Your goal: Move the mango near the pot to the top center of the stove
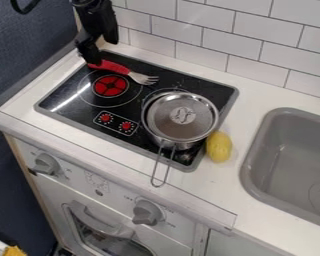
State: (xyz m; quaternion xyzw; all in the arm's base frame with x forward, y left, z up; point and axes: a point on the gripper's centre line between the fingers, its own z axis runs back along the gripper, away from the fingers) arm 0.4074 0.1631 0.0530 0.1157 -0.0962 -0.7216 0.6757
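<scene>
On the white bench [128, 148], right by the front right corner of the stove [74, 111], lies the yellow mango [219, 146], close beside the steel pot [183, 117]. The gripper [102, 53] hangs at the back left, its fingers spread, near the red handle of the fork [109, 66]. Reaching the mango looks like the step in hand. It would be best to cross high enough to clear the pot, then come straight down over the mango's middle and close across its narrow width, since it looks smooth and rounded and could roll if caught near one end. The pot side is the tight one: a finger let down carelessly there could knock the pot's wall. Once gripped, lift well above the rim before turning back, and aim for the small gap between the fork's tines and the pot, lowering gently.
</scene>
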